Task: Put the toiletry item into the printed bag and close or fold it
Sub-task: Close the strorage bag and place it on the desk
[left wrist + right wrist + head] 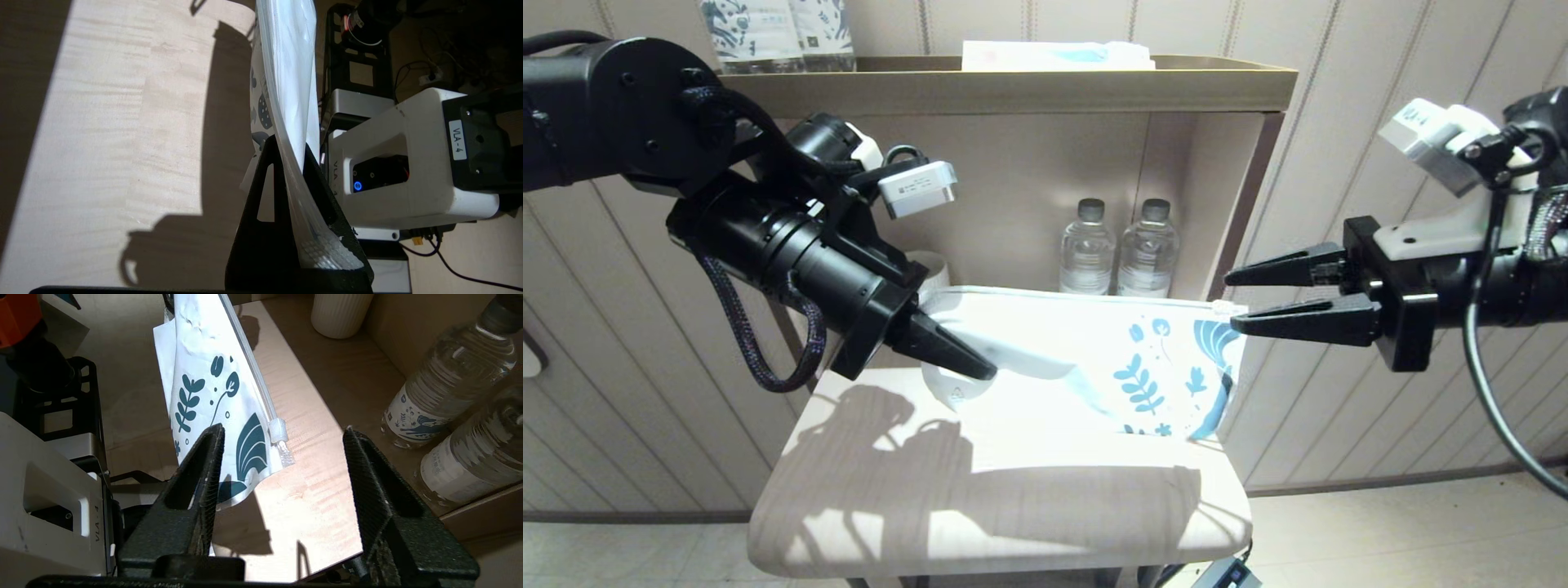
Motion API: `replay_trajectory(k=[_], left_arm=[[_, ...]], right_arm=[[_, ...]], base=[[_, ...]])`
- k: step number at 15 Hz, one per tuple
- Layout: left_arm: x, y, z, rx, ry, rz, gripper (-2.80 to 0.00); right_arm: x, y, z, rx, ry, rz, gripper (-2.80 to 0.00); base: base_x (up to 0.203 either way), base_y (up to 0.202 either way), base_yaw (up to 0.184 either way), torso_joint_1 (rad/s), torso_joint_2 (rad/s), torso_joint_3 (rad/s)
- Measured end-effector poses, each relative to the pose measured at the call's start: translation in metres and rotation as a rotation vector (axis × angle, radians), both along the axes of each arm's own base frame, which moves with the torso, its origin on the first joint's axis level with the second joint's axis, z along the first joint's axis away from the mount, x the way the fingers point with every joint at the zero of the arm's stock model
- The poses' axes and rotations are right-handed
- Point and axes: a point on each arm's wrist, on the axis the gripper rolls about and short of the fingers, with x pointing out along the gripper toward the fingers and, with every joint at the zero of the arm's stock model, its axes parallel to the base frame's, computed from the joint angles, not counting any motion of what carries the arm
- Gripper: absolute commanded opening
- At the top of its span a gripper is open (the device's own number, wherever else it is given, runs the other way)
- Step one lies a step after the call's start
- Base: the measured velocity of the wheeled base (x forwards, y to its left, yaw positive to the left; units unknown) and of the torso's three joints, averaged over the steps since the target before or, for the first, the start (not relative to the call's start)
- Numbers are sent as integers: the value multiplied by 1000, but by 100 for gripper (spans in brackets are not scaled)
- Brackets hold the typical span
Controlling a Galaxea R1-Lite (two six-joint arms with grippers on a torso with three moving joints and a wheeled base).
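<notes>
The printed bag (1086,359) hangs upright above the small wooden table (1013,506), its zip strip along the top and the blue leaf print at its right end. My left gripper (980,363) is shut on the bag's plain left end; the plastic (292,122) runs between its fingers. My right gripper (1233,298) stands open just beyond the bag's right end. The bag's white zip slider (278,430) lies between its spread fingers and touches neither; the printed corner (245,449) is beside one finger. The toothbrush is not visible.
Two clear water bottles (1119,249) stand in the shelf niche behind the bag, with a white ribbed cup (339,314) to their left. A flat white and light blue packet (1058,55) and patterned bottles (776,33) sit on top of the shelf.
</notes>
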Motion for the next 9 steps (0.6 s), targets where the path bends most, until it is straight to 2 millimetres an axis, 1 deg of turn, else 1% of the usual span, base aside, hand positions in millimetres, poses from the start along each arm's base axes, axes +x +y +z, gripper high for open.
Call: replay_trajectory(k=[2, 4, 5, 6, 7, 9], left_arm=[[1, 2, 0, 0, 2, 6, -280], [7, 9, -3, 4, 17, 40, -280], [13, 15, -6, 8, 35, 68, -280], [18, 20, -9, 10, 47, 92, -280], [25, 25, -12, 11, 56, 119, -280], [41, 32, -21, 9, 71, 166, -280]], right_arm=[[0, -2, 3, 11, 8, -11, 0], [-4, -5, 7, 20, 11, -28, 0], [-7, -11, 9, 28, 15, -56, 0], [-11, -18, 10, 37, 23, -86, -211], [-17, -25, 10, 44, 30, -116, -280], [-33, -37, 11, 59, 33, -173, -280]], base=[[0, 0, 0, 0, 0, 0], [0, 0, 0, 0, 0, 0], [0, 0, 0, 0, 0, 0], [0, 0, 0, 0, 0, 0], [0, 0, 0, 0, 0, 0], [0, 0, 0, 0, 0, 0]])
